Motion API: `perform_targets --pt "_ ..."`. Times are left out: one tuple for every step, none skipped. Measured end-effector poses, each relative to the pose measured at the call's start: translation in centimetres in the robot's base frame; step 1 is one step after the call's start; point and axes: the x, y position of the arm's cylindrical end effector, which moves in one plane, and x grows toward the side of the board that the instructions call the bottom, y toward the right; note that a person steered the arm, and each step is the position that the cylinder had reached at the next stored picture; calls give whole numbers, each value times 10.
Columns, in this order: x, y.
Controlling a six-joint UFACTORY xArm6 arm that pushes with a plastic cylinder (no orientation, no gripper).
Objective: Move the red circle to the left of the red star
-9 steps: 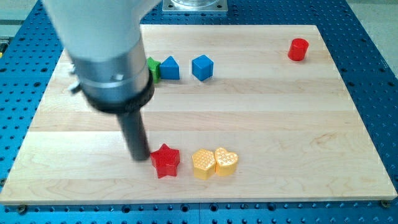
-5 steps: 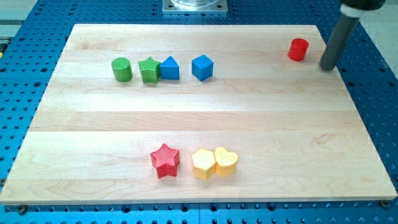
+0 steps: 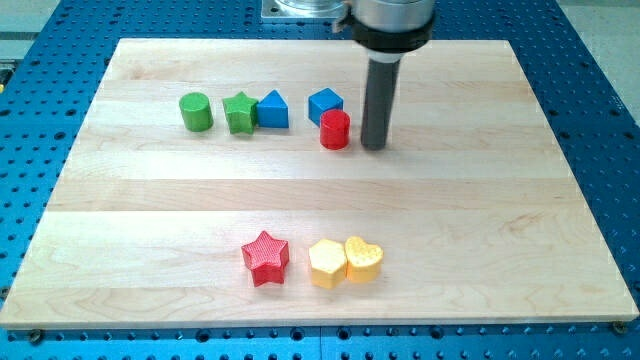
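Observation:
The red circle stands in the upper middle of the board, touching the lower right of the blue cube. My tip is just to the right of the red circle, with a small gap between them. The red star lies near the view's bottom, well below and to the left of the red circle.
A green cylinder, a green star and a blue triangle block form a row left of the blue cube. A yellow hexagon and a yellow heart sit right of the red star.
The red circle has moved from the top right corner to beside the blue cube. My tip has moved from the right edge to just right of the red circle.

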Motion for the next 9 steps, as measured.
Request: perform_targets --pt "-15 12" --pt "-23 16" --pt "-62 16" --pt "-85 -12" --pt "-55 -24" --pt "-34 -29" --pt "10 -55" --pt "54 -91" --pt "57 -128"
